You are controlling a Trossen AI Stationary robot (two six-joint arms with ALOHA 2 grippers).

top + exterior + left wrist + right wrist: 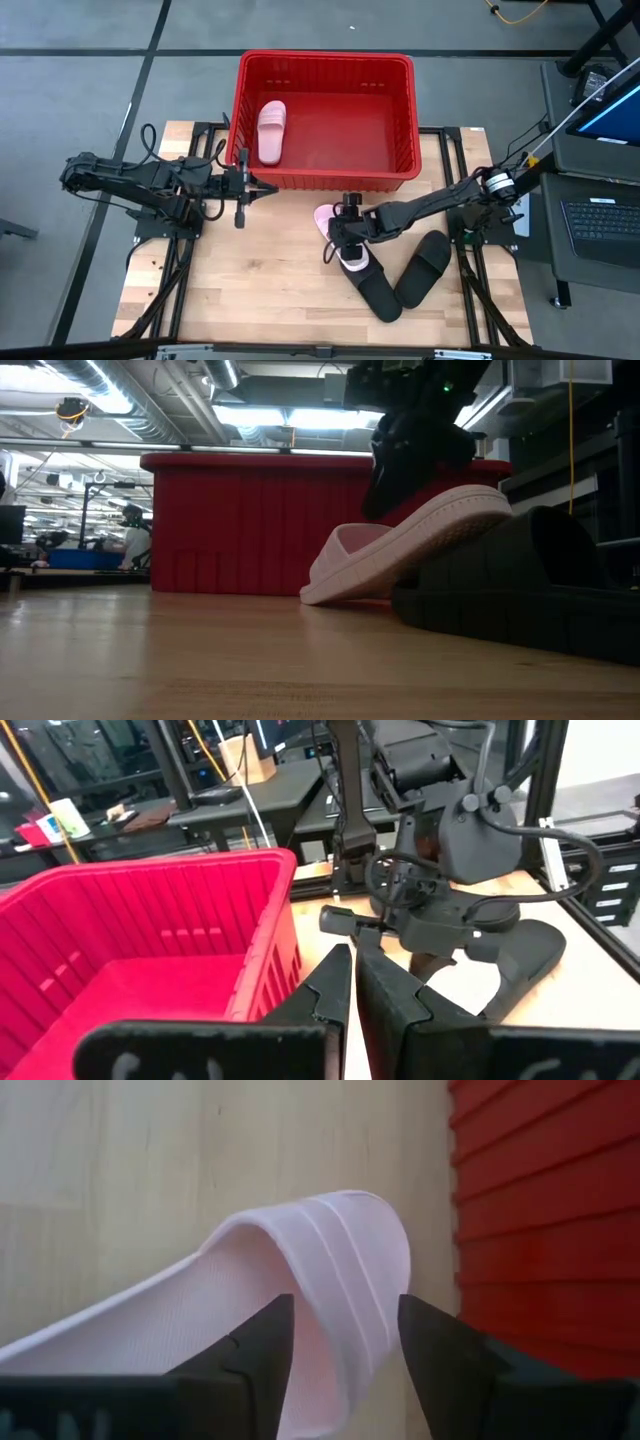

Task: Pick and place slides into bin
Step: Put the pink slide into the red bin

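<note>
Pink slide (345, 243), propped on a black slide (372, 288) at the bin's (400, 178) 6 o'clock, sits between the right end effector's (345, 238) parted fingers, which should close squarely on the strap before lifting.

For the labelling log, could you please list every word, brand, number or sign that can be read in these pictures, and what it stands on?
None can be read.
The pink slide by the right pincer shows only plain ridges on its strap.
The red bin bears no label.
Pale marks on the left pincer body are too blurred to read.
The laptop screen is too small to read.
</note>
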